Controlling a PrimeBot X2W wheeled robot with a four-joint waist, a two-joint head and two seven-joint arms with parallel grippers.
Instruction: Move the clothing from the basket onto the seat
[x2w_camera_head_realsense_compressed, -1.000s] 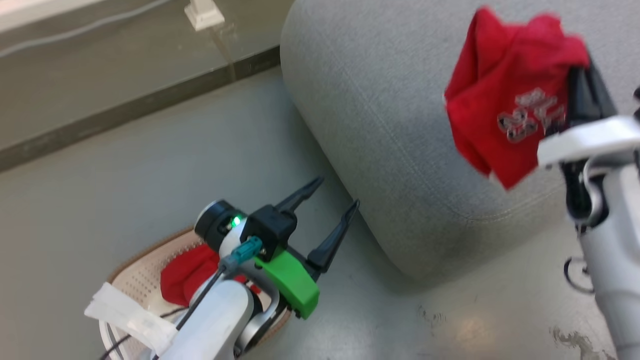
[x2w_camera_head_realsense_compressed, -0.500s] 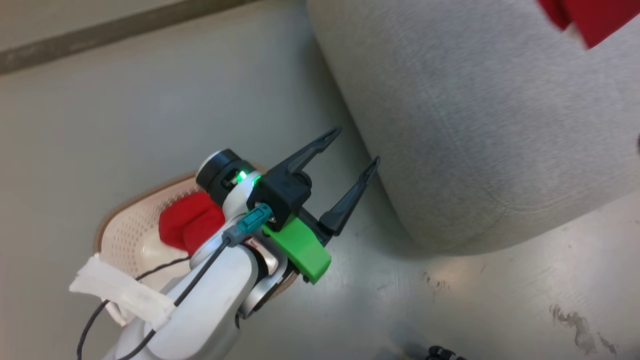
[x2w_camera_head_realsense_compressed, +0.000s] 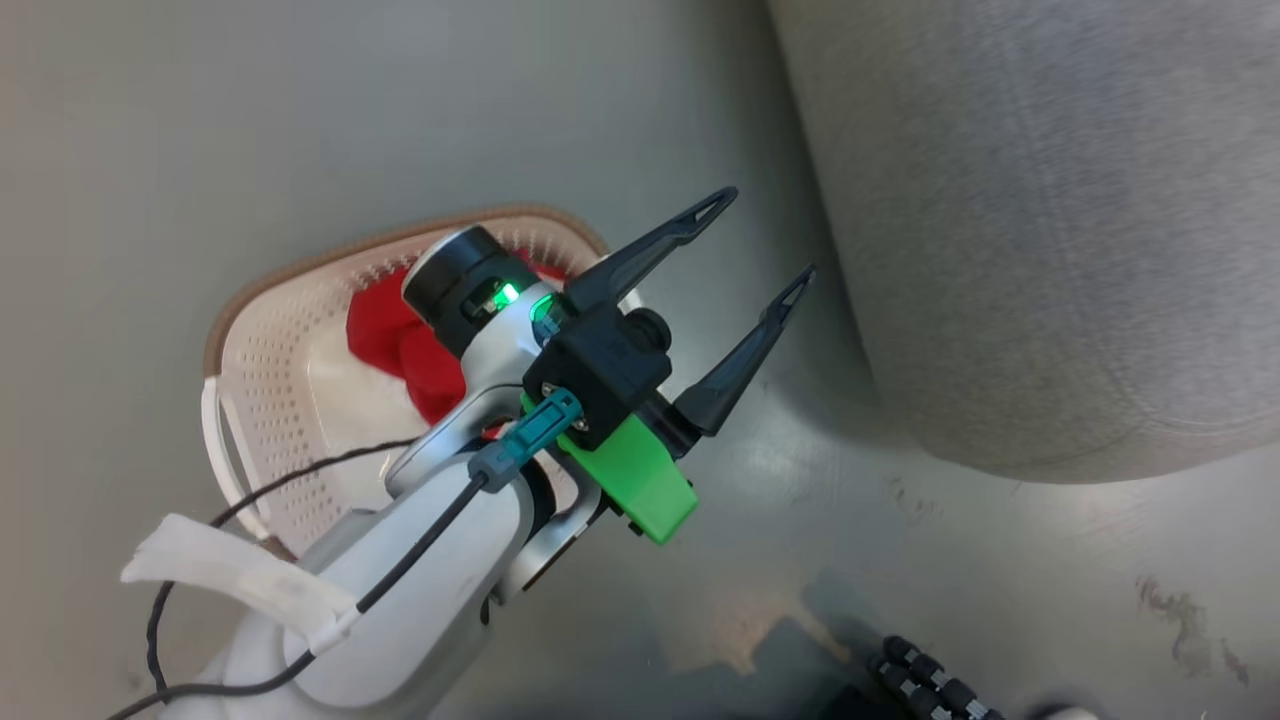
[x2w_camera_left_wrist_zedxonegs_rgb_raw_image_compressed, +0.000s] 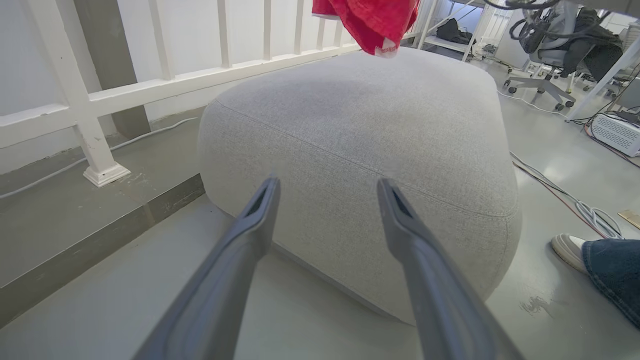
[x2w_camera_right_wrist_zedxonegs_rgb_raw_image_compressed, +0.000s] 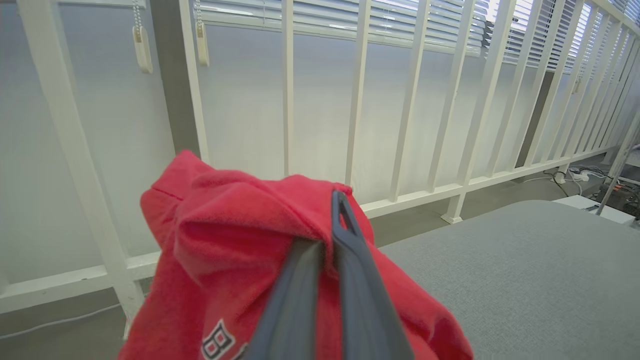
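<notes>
Right wrist view shows you the red garment with white lettering (x2w_camera_right_wrist_zedxonegs_rgb_raw_image_compressed: 240, 260) pinched in the right gripper (x2w_camera_right_wrist_zedxonegs_rgb_raw_image_compressed: 327, 235), whose fingers are nearly closed on a fold of it. In the left wrist view it hangs over the far edge of the seat (x2w_camera_left_wrist_zedxonegs_rgb_raw_image_compressed: 360, 125). You seem to be at the placing step: lower it toward the seat's middle, then release. The second red garment (x2w_camera_head_realsense_compressed: 385, 325) lies in the basket (x2w_camera_head_realsense_compressed: 300, 265). The left gripper (x2w_camera_head_realsense_compressed: 765, 235), wide open and empty, points past the basket's rim.

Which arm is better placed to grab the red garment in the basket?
Left. The left gripper hangs open and empty by the cream perforated plastic basket holding that soft red fabric garment; the right gripper is shut on the lettered red garment.
</notes>
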